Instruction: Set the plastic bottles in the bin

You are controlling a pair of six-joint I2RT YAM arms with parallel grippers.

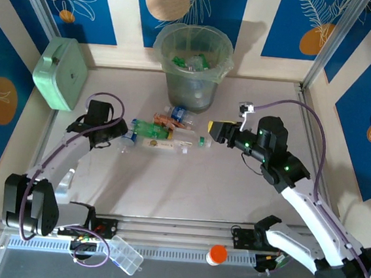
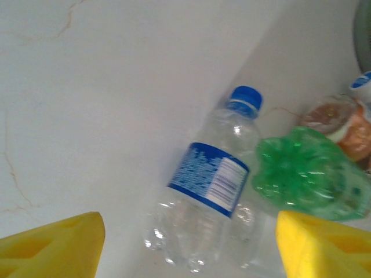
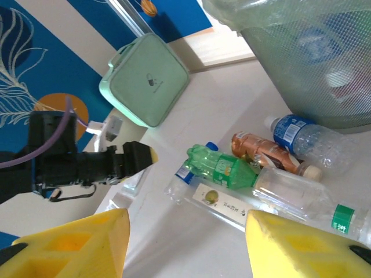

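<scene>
Although got several plastic bottles (image 1: 193, 62) into the bin (image 1: 207, 88), left a cluster (image 1: 163, 131) more on the desk (image 1: 187, 192), with left tool (image 2: 188, 234) and right tool (image 3: 185, 237) both spread open, empty.

The walls (image 1: 218, 4) are blue and cream, with white leaves and orange and tan circles painted on them. Shiny metal posts (image 1: 336, 42) stand in the far corners. The tabletop (image 1: 187, 192) is pale grey and smooth, with thin crack lines.

Seven plastic bottles (image 3: 223, 168) lie outside one bin (image 1: 177, 86), with one mint box (image 1: 61, 73) and one orange-capped jar (image 1: 216, 254).
</scene>
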